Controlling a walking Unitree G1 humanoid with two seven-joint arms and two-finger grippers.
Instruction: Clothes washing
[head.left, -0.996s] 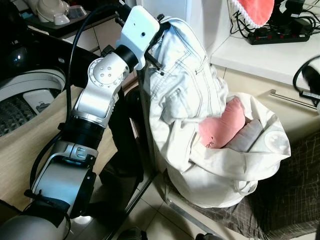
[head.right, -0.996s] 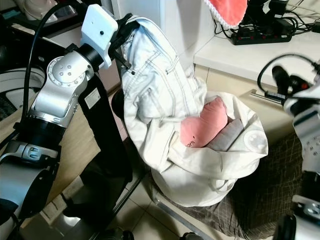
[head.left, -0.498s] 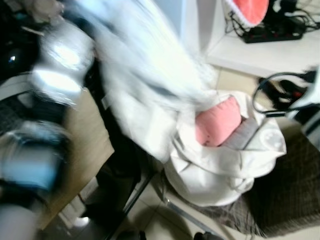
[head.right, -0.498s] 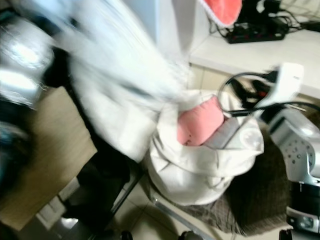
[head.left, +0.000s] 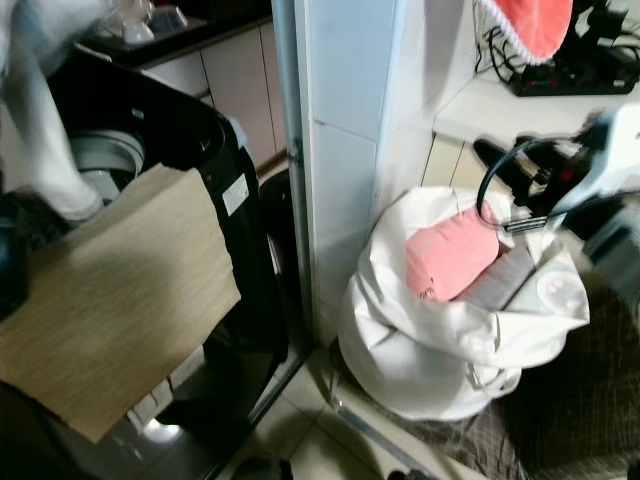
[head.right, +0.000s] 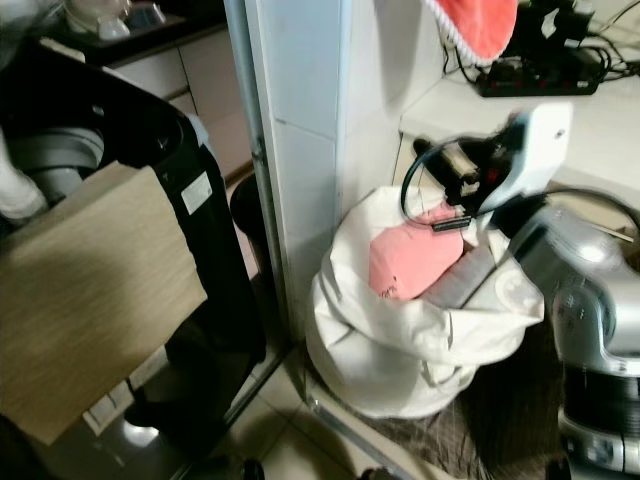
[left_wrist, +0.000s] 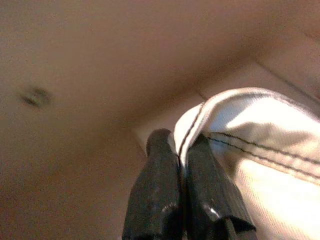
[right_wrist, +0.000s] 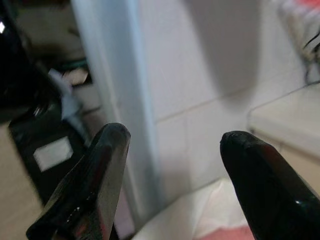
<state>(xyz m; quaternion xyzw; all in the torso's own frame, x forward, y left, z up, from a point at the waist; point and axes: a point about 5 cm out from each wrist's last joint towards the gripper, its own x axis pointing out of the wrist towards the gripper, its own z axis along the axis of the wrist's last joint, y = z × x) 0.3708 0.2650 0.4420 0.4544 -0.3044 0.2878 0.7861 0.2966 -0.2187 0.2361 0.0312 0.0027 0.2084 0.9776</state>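
Here the left tool (left_wrist: 181, 150) is pinched tight on the pale jeans (head.left: 40, 110), which hang over the washing machine (head.left: 110, 160) on the robot's left. The right tool (right_wrist: 170, 145), fingers wide apart and empty, hovers just above the laundry bag (head.left: 440, 350), so it is the nearer arm to the pink garment (head.left: 450, 260) inside.

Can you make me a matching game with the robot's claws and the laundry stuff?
Things:
1. left claw
2. right claw
3. pink garment
4. wooden lid

States or places:
A. inside the white laundry bag
B. open, above the bag
C. shut on pale denim cloth
D. tilted over the black washing machine

Pairs: 1-C, 2-B, 3-A, 4-D
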